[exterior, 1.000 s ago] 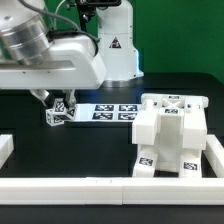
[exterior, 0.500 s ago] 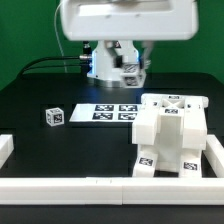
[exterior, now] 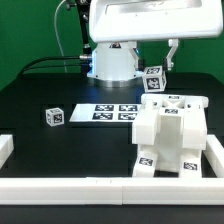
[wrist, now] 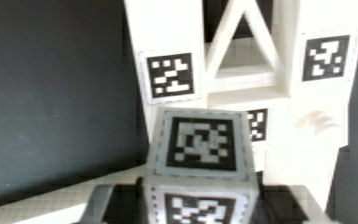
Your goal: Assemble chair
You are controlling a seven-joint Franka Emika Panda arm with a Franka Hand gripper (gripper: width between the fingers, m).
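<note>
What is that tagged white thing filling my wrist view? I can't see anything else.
Observer: A small block, held in the gripper in mid-air.
Operator: Is it touching anything underneath?
Observer: No. It hangs just above the half-built chair, with a gap between them.
Operator: Are there any other loose parts?
Observer: Yes, a second block lies on the table, off the marker board, at the exterior view's left.

Bare table [exterior: 40, 150] lies open at the exterior view's left — the chair [exterior: 170, 135], front rail [exterior: 70, 187] and loose block [exterior: 55, 116] leave room there.
</note>
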